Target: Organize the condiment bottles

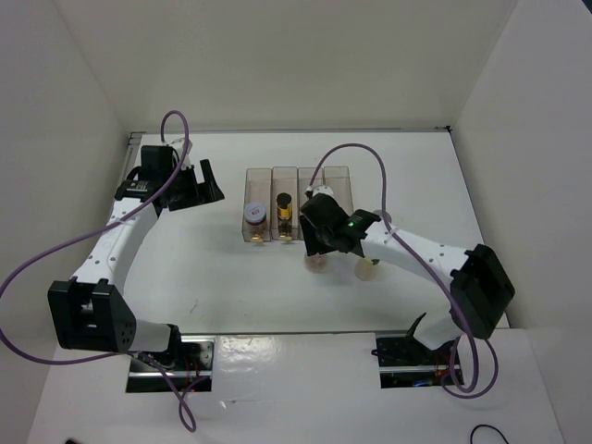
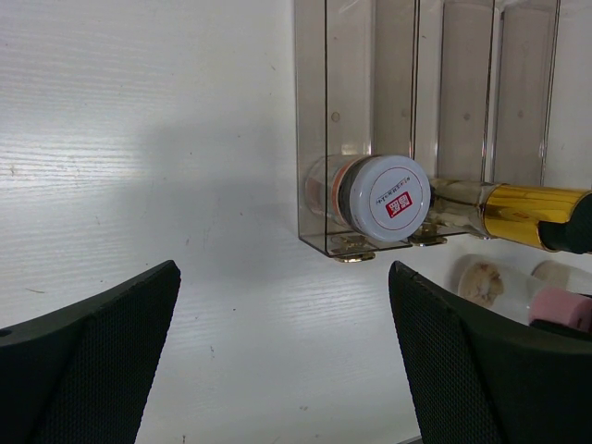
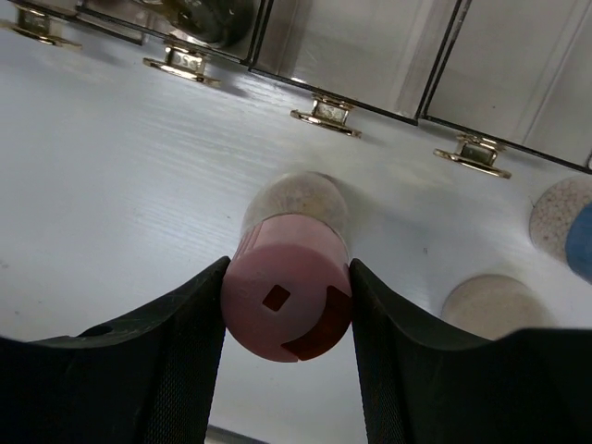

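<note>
Nearest the overhead camera, both arm bases sit at the near edge of the white table [image 1: 213, 287], which spreads away between white walls. The right arm [image 1: 416, 250] reaches inward to the middle of the table. The left arm [image 1: 116, 240] stretches up the left side.

Next in size, the clear four-slot tray [image 1: 340, 176] lies toward the far middle. Its slots run away from the bases, and small gold fittings line its near end.

Left of the tray and apart from it, the left gripper [image 2: 284, 268] hangs with its jaws spread wide. Only bare table shows between its fingers [image 2: 83, 361].

The right gripper [image 3: 289, 268] is closed on the pink-lidded jar [image 3: 287, 314], one finger pressed to each side of the lid. This jar is outside the tray, just in front of its near end and about opposite the third slot from the left. Its pale body shows beyond the lid. Whether its base touches the table I cannot tell.

The white-lidded jar [image 2: 388, 199], with a red label on top, sits in the leftmost slot at its near end. The gold-capped jar [image 2: 527, 215] is in the second slot beside it. That one stands upright.

On the table just right of the held jar is a pale jar [image 3: 490, 310]. A speckled jar [image 3: 558, 215] is cut off by the frame edge, nearer the tray.
</note>
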Motion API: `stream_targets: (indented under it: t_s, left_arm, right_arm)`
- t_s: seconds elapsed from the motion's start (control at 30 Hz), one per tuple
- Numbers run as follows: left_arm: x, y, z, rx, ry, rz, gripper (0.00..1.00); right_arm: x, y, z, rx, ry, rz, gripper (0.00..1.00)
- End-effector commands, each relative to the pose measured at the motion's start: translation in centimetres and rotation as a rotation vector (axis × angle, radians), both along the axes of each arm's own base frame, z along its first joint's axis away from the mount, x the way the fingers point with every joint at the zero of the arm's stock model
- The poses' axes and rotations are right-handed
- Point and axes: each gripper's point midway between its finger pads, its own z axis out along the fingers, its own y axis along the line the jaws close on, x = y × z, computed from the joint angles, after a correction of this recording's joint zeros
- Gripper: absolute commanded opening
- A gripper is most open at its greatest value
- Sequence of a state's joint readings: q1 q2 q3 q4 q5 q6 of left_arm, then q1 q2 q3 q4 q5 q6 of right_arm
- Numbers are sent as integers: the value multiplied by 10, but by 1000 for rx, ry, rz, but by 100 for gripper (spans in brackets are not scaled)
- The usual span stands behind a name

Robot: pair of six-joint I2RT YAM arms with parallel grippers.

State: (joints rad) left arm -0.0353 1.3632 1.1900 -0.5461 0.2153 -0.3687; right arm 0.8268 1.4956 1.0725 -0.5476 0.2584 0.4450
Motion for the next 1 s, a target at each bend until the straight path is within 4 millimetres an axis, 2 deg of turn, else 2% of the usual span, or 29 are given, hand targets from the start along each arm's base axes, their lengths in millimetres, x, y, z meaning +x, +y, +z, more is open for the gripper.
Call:
stream_targets:
  t_s: [0.0, 0.03, 0.07, 0.13, 0.23, 0.33, 0.37, 0.53, 0.57, 0.7, 0.77, 0.83, 0.87, 0.93, 0.97]
  left_arm:
    - [4, -1, 11, -6, -52, -18, 99]
    - [4, -1, 11, -6, -52, -18, 99]
    - [4, -1, 11, -6, -52, -18, 99]
    - [4, -1, 11, -6, -52, -18, 99]
    - [4, -1, 11, -6, -52, -18, 99]
    - [4, -1, 11, -6, -52, -18, 99]
    - [4, -1, 11, -6, -52, -18, 99]
    - [5, -1, 15, -6, -61, -18, 99]
    - [5, -1, 15, -6, -61, -18, 99]
    - [6, -1, 11, -6, -52, -18, 99]
    - [7, -1, 8, -6, -43, -18, 99]
    - [9, -1, 8, -6, -41, -18, 99]
    - [9, -1, 8, -6, -41, -18, 99]
    - [12, -1, 8, 1, -42, -24, 99]
    - [13, -1, 5, 1, -33, -24, 99]
  right_arm:
    - [1, 7, 61, 113, -91, -6, 12]
    - [1, 6, 78, 135, -111, -6, 11]
    - [0, 8, 83, 140, -108, 12, 11]
    - [0, 8, 108, 168, -142, 19, 11]
    - [12, -1, 134, 180, -199, -19, 11]
    - [36, -23, 145, 171, -242, -76, 11]
    - [50, -34, 149, 168, -259, -112, 11]
    - [91, -47, 168, 164, -326, -166, 12]
    - [100, -46, 162, 145, -322, -165, 12]
    - [125, -34, 168, 158, -346, -150, 12]
    - [133, -26, 158, 146, -331, -137, 12]
    - [144, -26, 155, 145, -332, -147, 12]
    - [150, -22, 144, 124, -315, -140, 12]
    - [155, -17, 137, 116, -302, -125, 12]
    - [159, -15, 123, 98, -277, -124, 12]
